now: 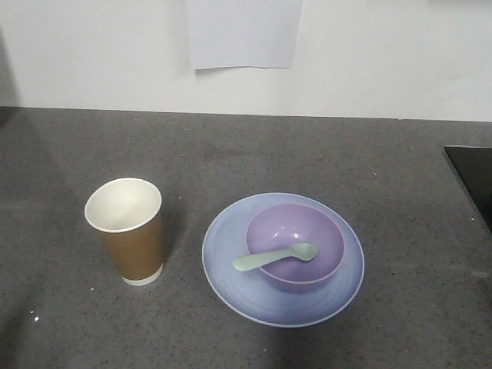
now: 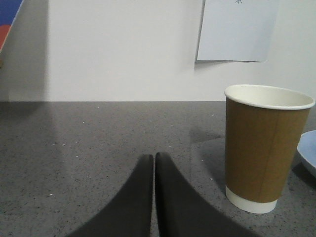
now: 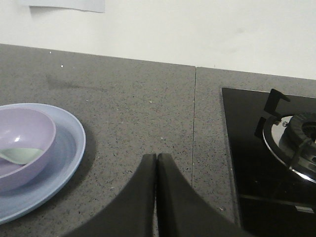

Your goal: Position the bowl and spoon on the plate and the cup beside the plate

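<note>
My left fingers (image 2: pixel 154 163) and right fingers (image 3: pixel 156 163) are pressed together, holding nothing, well above the grey surface (image 1: pixel 369 161). The paper cup (image 1: pixel 127 231) stands upright at nine o'clock beside the plate (image 1: pixel 231 280), which carries the bowl (image 1: pixel 296 231); the spoon (image 1: pixel 274 257) rests in it, handle over the rim.

Count on the worktop (image 1: pixel 307 154):
- 1 plate (image 1: pixel 231 277), pale blue
- 1 bowl (image 1: pixel 296 234), lavender
- 1 spoon (image 1: pixel 274 257), mint green
- 1 cup (image 1: pixel 127 231), brown paper, white inside
- 1 gas hob (image 3: pixel 256 163), black glass, only 1 burner (image 3: pixel 296 143) in view, cut off by the frame edge
- 1 sheet of paper (image 1: pixel 242 34) on the wall

2 grippers: left gripper (image 2: pixel 154 163), right gripper (image 3: pixel 156 163), each with 2 dark fingers, one pair per wrist view.
</note>
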You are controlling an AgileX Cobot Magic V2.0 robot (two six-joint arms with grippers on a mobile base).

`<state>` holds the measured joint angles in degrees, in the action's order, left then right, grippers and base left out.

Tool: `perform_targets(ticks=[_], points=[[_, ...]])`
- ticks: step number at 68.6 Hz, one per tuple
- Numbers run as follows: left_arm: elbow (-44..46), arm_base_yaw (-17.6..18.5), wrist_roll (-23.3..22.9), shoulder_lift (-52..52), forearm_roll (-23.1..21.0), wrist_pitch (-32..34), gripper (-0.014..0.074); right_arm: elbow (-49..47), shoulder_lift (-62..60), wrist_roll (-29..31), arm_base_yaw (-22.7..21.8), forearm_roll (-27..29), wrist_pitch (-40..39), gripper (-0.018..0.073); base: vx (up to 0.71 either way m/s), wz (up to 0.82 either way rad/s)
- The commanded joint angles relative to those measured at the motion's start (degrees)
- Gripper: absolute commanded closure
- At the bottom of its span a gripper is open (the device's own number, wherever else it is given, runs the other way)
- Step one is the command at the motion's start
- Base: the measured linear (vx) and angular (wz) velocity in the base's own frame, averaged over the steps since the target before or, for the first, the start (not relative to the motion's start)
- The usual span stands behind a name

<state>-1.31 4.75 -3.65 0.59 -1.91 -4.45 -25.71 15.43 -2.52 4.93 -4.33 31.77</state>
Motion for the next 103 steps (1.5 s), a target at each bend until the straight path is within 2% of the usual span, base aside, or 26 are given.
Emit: perform_targets(ticks=[1, 25, 52, 103], points=[[0.98, -0.20, -0.27, 0.87, -0.02, 4.45, 0.0603, 3.92, -2.68, 1.08, -2.01, 1.78, -10.21, 0.0570, 0.00, 0.00], [0.98, -0.20, -0.27, 0.87, -0.02, 4.45, 0.0603, 18.69, -16.68, 0.16, -4.68, 3.95, -20.02, 0.0570, 0.00, 0.00], [0.98, -0.20, -0.27, 0.87, -0.02, 4.45, 0.0603, 27.92, -16.56, -0.65, -4.68, 5.09, -34.40, 0.0570, 0.00, 0.00], [0.98, -0.20, -0.27, 0.86, -0.02, 3.56, 0.0603, 27.87, -16.56, -0.97, -4.68, 4.89, -34.95, 0.0570, 0.00, 0.00]])
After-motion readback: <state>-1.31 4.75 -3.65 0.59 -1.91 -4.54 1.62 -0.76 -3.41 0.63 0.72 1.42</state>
